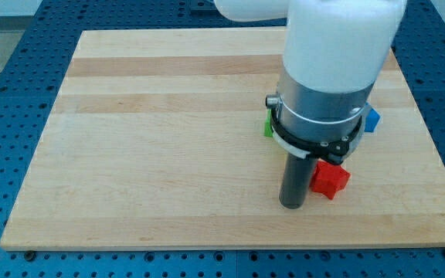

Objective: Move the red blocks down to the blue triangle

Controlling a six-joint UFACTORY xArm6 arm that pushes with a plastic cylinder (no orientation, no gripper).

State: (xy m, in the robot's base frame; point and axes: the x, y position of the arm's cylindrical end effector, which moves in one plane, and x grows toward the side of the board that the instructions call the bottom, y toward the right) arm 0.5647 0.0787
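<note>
A red block, star-like in shape, lies on the wooden board at the view's lower right. My tip rests on the board right beside the red block's left side, touching or nearly touching it. A blue block peeks out from behind the arm at the view's right; its shape cannot be made out. A green block shows as a sliver at the arm's left edge. The arm's body hides whatever else lies between them.
The board sits on a blue perforated table. The board's bottom edge runs just below the tip and the red block. The large white and grey arm body covers the board's upper right.
</note>
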